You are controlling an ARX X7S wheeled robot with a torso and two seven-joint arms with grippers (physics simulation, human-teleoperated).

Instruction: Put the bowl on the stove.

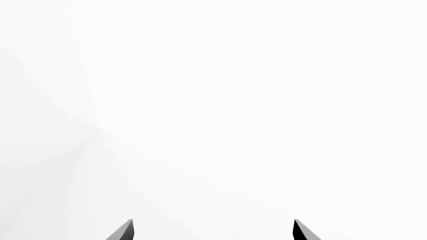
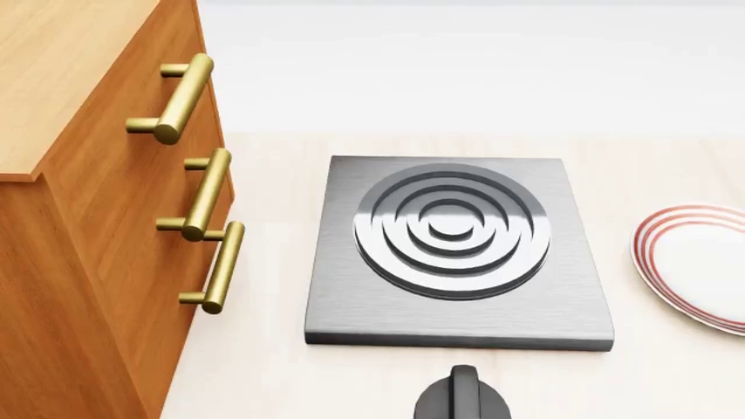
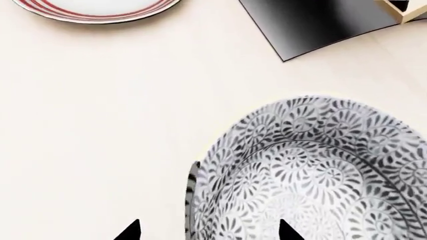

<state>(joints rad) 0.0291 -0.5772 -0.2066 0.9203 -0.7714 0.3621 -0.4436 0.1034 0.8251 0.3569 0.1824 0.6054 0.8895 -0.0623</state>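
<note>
Countertop (image 2: 652, 367), pale and broad, carries everything in the scene; a wooden drawer cabinet (image 2: 105, 262) with brass handles stands at its left edge in the head view. Next in size, the stove (image 2: 460, 253) lies flat near the middle, its ringed burner bare. A red-rimmed plate (image 2: 699, 262) sits apart to the stove's right, and a small black knob (image 2: 463, 397) lies just in front of the stove.

The bowl (image 3: 313, 175) appears only in the right wrist view, resting on the counter with a dark object's corner (image 3: 313, 25) and the plate (image 3: 93, 7) beyond it. The right gripper (image 3: 208, 231) stands wide open, its two tips straddling the near rim: one tip outside the wall, the other over the patterned interior. Contact cannot be confirmed.

The left gripper (image 1: 213, 231) is spread open and faces only blank white, holding nothing.

Likely hazards: closing while one tip bears unevenly on the thin rim could tip or skid the bowl across the smooth counter; a shallow rim pinch may let it swing or slip during the lift; a low carry could clip the stove's raised edge or the knob.
</note>
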